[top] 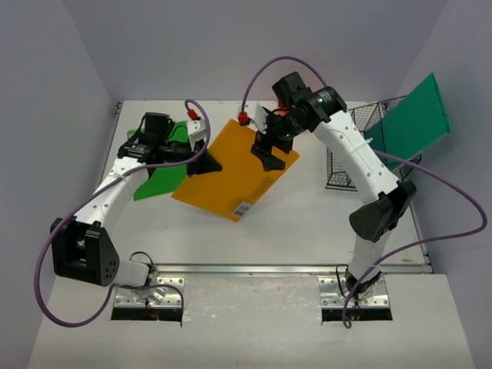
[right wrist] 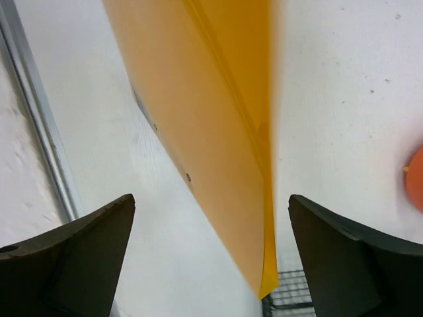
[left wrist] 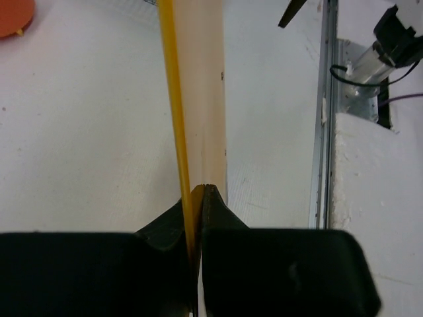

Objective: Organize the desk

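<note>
An orange folder (top: 234,167) hangs tilted above the white desk (top: 307,223), held off the surface. My left gripper (top: 207,164) is shut on its left edge; in the left wrist view the black fingers (left wrist: 218,224) pinch the thin orange sheet (left wrist: 173,99) edge-on. My right gripper (top: 270,156) is at the folder's far right edge, open, with the jaws wide apart on either side of the sheet (right wrist: 218,132) and not touching it. A green folder (top: 157,181) lies flat on the desk under my left arm.
A black wire basket (top: 346,165) stands at the right with a teal-green folder (top: 411,119) leaning out of it. A round orange object lies on the desk (left wrist: 13,16), also at the right wrist view's edge (right wrist: 415,179). A metal rail (top: 254,269) runs along the front edge.
</note>
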Controlling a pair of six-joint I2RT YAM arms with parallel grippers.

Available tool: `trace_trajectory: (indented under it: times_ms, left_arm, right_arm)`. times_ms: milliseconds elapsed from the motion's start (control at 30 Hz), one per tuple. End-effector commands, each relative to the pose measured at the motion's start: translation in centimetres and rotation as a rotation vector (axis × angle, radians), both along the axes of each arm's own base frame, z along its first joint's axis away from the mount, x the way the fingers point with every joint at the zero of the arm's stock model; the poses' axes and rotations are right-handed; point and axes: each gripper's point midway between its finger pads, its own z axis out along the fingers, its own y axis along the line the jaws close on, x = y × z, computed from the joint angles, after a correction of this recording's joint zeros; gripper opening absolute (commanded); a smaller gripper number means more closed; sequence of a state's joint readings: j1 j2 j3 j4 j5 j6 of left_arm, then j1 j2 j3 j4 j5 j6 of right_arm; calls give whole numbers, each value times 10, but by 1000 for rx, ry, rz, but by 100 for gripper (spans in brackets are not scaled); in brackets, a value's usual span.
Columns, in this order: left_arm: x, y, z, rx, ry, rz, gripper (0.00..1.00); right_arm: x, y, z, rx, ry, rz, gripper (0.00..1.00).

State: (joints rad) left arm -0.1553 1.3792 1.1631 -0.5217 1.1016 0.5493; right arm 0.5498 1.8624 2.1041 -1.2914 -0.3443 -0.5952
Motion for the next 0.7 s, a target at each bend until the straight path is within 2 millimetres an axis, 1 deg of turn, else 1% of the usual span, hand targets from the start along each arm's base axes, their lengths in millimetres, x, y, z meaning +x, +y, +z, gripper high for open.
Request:
trace_trajectory:
  times_ms: [0, 33, 67, 100, 133, 200, 233, 300, 333, 400, 467, 533, 600, 667]
  left_arm:
    - [11, 15, 53, -235, -9, 1, 0]
    - [11, 15, 55, -251, -7, -7, 0]
    - [10, 15, 57, -260, -12, -14, 0]
    - [8, 15, 58, -270, 8, -17, 0]
    - [8, 14, 64, -281, -8, -24, 0]
    - [8, 13, 66, -293, -12, -22, 0]
    - [8, 13, 67, -295, -13, -22, 0]
    - [8, 13, 68, -297, -15, -21, 0]
    - [8, 13, 70, -297, -19, -21, 0]
    - [8, 13, 74, -299, -27, -22, 0]
    - [9, 13, 77, -304, -30, -19, 0]
    - [10, 12, 80, -308, -28, -18, 0]
    - [10, 12, 83, -313, -29, -9, 0]
    - [10, 12, 83, -315, -21, -6, 0]
  right_arm:
    - [31, -37, 48, 366, 109, -237, 99]
    - [38, -46, 59, 465, 131, -272, 99]
    - [43, -54, 74, 570, 144, -303, 99]
    - [45, -61, 81, 643, 157, -317, 99]
    - [45, -68, 65, 689, 220, -357, 99]
    - [45, -80, 67, 797, 245, -400, 99]
    - [44, -83, 66, 832, 246, -402, 99]
    - [41, -78, 61, 877, 272, -384, 99]
    - [42, -77, 64, 893, 284, -392, 99]
    - [40, -72, 51, 932, 381, -395, 99]
    - [42, -69, 45, 977, 431, -406, 99]
    - [38, -63, 49, 1035, 458, -385, 99]
    - [34, -53, 51, 1060, 480, -363, 99]
    - [29, -38, 51, 1057, 495, -330, 96]
